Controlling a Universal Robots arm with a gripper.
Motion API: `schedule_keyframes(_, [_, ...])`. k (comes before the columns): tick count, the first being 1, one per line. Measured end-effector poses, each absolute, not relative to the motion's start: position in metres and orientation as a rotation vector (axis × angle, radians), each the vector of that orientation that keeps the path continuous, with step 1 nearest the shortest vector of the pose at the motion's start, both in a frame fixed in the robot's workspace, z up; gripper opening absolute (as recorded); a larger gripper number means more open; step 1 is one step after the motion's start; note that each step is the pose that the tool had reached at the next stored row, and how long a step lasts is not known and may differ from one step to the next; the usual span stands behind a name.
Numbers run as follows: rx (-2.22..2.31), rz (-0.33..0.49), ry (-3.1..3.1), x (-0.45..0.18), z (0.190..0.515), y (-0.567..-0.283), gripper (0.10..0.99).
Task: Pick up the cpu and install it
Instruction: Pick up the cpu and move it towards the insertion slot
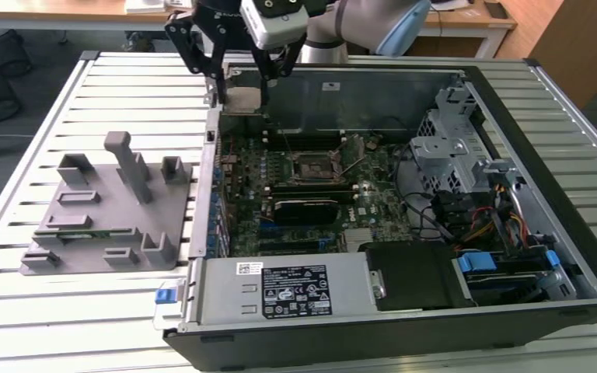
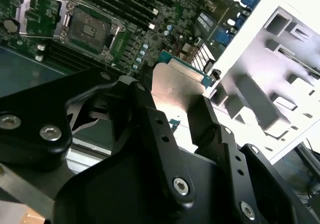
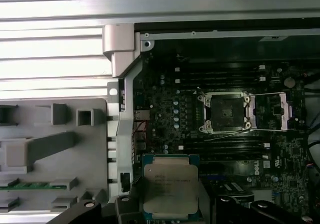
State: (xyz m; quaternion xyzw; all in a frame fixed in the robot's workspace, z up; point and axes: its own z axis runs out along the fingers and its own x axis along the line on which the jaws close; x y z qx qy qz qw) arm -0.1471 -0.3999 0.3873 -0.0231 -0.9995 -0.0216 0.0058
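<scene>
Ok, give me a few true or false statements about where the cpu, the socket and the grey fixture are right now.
1. The gripper grips the cpu. True.
2. The cpu sits in the socket. False: the socket is empty with its bracket swung open, and the cpu is held apart from it.
3. The grey fixture lies inside the computer case. False: it rests on the slatted table beside the case, on the exterior view's left.
4. The case is open, its motherboard exposed. True.

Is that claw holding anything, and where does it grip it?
Yes: the gripper holds the cpu, pinched between its fingers at two opposite edges.
</scene>
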Motion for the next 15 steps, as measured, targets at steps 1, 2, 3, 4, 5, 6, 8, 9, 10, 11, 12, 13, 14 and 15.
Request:
schedule_keyframes(1, [-0.072,-0.068,-3.129,-0.144,0.387,-0.400,0.525])
schedule_keyframes(2, [-0.073,-0.068,-3.129,-0.141,0.387,-0.400,0.525])
schedule_keyframes(3, [-0.073,-0.068,-3.128,-0.138,0.387,-0.400,0.525])
schedule_keyframes(4, [-0.074,-0.068,-3.128,-0.135,0.387,-0.400,0.525])
schedule_keyframes(5, [-0.074,-0.068,-3.128,-0.132,0.387,-0.400,0.525])
schedule_keyframes(6, [-0.074,-0.068,-3.128,-0.129,0.387,-0.400,0.525])
schedule_keyframes(8, [-0.074,-0.068,-3.128,-0.122,0.387,-0.400,0.525])
schedule_keyframes(9, [-0.075,-0.068,-3.129,-0.118,0.387,-0.400,0.525])
schedule_keyframes(10, [-0.075,-0.068,-3.129,-0.115,0.387,-0.400,0.525])
schedule_keyframes(11, [-0.075,-0.068,-3.128,-0.112,0.387,-0.400,0.525])
schedule_keyframes(12, [-0.075,-0.068,-3.128,-0.108,0.387,-0.400,0.525])
schedule_keyframes(13, [-0.075,-0.068,-3.129,-0.105,0.387,-0.400,0.525])
schedule_keyframes(14, [-0.075,-0.068,-3.128,-0.102,0.387,-0.399,0.525])
schedule_keyframes(15, [-0.075,-0.068,-3.128,-0.099,0.387,-0.399,0.525])
